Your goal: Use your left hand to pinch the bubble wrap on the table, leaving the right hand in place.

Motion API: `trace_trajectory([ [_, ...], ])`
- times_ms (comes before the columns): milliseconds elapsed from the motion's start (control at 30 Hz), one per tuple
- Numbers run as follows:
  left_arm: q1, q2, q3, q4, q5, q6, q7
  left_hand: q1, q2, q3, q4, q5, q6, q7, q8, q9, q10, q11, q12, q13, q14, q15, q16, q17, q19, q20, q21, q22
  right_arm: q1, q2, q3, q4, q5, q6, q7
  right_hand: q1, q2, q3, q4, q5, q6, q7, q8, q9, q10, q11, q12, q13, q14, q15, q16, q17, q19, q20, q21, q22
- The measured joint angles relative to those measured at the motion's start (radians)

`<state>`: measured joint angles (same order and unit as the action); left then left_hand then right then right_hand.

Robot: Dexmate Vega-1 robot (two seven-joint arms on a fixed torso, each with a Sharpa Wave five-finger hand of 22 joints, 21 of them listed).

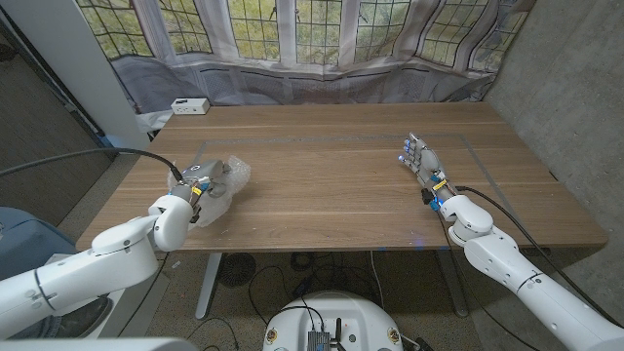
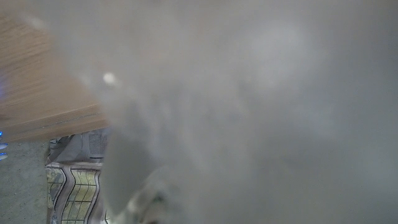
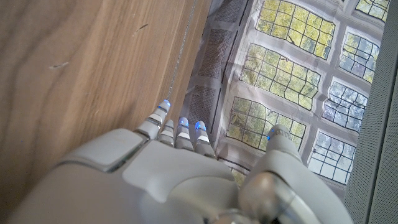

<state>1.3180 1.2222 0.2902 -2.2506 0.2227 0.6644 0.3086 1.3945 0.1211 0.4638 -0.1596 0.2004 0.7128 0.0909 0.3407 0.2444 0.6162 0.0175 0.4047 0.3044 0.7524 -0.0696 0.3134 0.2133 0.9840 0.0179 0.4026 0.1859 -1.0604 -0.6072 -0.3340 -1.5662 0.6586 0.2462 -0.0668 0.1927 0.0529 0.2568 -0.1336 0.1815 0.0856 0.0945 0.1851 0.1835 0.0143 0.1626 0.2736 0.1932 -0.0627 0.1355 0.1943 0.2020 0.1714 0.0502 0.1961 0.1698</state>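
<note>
Clear bubble wrap near the tabletop's left edge sits under the left hand; its grip I cannot tell. Right hand waits open. Next: open the left hand.

A robotics test room is showing here: a wooden bench is standing before a printed window backdrop, with bare concrete wall rising at one side and cables trailing across the floor.
</note>
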Motion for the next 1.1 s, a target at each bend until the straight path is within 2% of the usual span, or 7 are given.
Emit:
trace_trajectory([
  [333, 0.047, 0.016, -0.057, -0.034, 0.017, 0.007, 0.055, -0.010, -0.002, 0.000, 0.000, 0.000, 0.003, -0.011, 0.000, 0.000, 0.005, -0.005, -0.006, 0.005, 0.000, 0.000, 0.000, 0.000, -0.006, 0.005, 0.000, 0.000, 0.000, 0.003, 0.001, 0.004, -0.001, 0.006, 0.003, 0.000, 0.000, 0.000, 0.000, 0.000, 0.000, 0.000, 0.000, 0.000, 0.000, 0.000, 0.000, 0.000, 0.000, 0.000, 0.000, 0.000, 0.000, 0.000, 0.000, 0.000],
  [500, 0.058, 0.012, -0.071, -0.042, 0.030, 0.004, 0.069, -0.010, -0.003, 0.000, 0.000, 0.000, 0.007, -0.015, 0.000, 0.004, 0.007, -0.018, -0.006, 0.009, 0.033, -0.015, -0.001, 0.002, 0.019, -0.019, 0.014, 0.001, 0.000, 0.003, 0.001, 0.005, -0.002, 0.008, 0.004, 0.000, 0.000, 0.000, 0.000, 0.000, 0.000, 0.000, 0.000, 0.000, 0.000, 0.000, 0.000, 0.000, 0.000, 0.000, 0.000, 0.005, 0.000, 0.000, 0.000, 0.000],
  [567, 0.061, 0.008, -0.075, -0.042, 0.031, 0.003, 0.070, -0.010, -0.003, 0.000, -0.001, 0.000, 0.013, -0.015, 0.000, 0.005, 0.021, -0.011, -0.006, 0.009, 0.048, -0.019, -0.001, 0.003, 0.027, -0.027, 0.019, 0.003, 0.000, 0.003, 0.001, 0.005, -0.002, 0.009, 0.004, 0.000, 0.000, 0.000, 0.000, 0.000, 0.000, 0.000, 0.000, 0.000, 0.004, 0.004, 0.000, 0.000, 0.000, 0.000, 0.000, 0.005, 0.000, 0.000, 0.000, 0.000],
  [700, 0.065, -0.004, -0.081, -0.043, 0.037, -0.003, 0.074, -0.010, -0.003, 0.008, -0.007, -0.001, 0.073, -0.011, 0.012, 0.001, 0.068, -0.010, -0.002, 0.008, 0.088, -0.029, -0.001, -0.005, 0.041, -0.040, 0.031, 0.002, 0.000, 0.003, 0.002, 0.006, -0.003, 0.009, 0.004, 0.000, 0.000, 0.000, 0.000, 0.000, 0.000, 0.000, 0.000, 0.000, 0.004, 0.004, 0.000, 0.000, 0.000, 0.000, 0.000, 0.005, 0.000, 0.000, 0.000, 0.000],
  [900, 0.065, -0.028, -0.085, -0.038, 0.045, -0.022, 0.081, -0.016, -0.013, 0.046, -0.017, -0.004, 0.210, -0.007, 0.033, -0.013, 0.176, -0.018, 0.000, -0.015, 0.154, -0.021, -0.008, -0.027, 0.081, -0.084, 0.072, -0.001, 0.003, 0.006, 0.002, 0.012, -0.003, 0.010, 0.004, 0.000, 0.000, 0.000, 0.000, 0.000, 0.000, 0.000, 0.000, 0.000, 0.004, 0.004, 0.000, 0.000, 0.000, 0.000, 0.000, 0.005, 0.000, 0.000, 0.000, 0.000],
  [1000, 0.063, -0.036, -0.085, -0.037, 0.049, -0.026, 0.081, -0.002, -0.026, 0.068, -0.025, 0.006, 0.271, 0.002, 0.038, -0.023, 0.208, -0.021, 0.000, -0.027, 0.173, -0.016, -0.017, -0.032, 0.104, -0.086, 0.087, -0.005, 0.004, 0.007, 0.002, 0.015, -0.003, 0.010, 0.004, 0.000, 0.000, 0.000, 0.000, 0.000, 0.000, 0.000, 0.000, 0.000, 0.004, 0.004, 0.000, 0.000, 0.000, 0.000, 0.000, 0.005, 0.000, 0.000, 0.000, 0.000],
  [1100, 0.052, -0.040, -0.076, -0.039, 0.064, -0.020, 0.075, 0.008, -0.035, 0.083, -0.025, 0.012, 0.309, 0.000, 0.038, -0.031, 0.218, -0.018, 0.000, -0.035, 0.184, -0.013, -0.020, -0.033, 0.114, -0.084, 0.098, -0.006, 0.006, 0.009, 0.002, 0.018, -0.003, 0.011, 0.005, 0.000, 0.000, 0.000, 0.000, 0.000, 0.000, 0.000, 0.000, 0.000, 0.004, 0.004, 0.000, 0.000, 0.000, 0.000, 0.000, 0.005, 0.000, 0.000, 0.000, 0.000],
])
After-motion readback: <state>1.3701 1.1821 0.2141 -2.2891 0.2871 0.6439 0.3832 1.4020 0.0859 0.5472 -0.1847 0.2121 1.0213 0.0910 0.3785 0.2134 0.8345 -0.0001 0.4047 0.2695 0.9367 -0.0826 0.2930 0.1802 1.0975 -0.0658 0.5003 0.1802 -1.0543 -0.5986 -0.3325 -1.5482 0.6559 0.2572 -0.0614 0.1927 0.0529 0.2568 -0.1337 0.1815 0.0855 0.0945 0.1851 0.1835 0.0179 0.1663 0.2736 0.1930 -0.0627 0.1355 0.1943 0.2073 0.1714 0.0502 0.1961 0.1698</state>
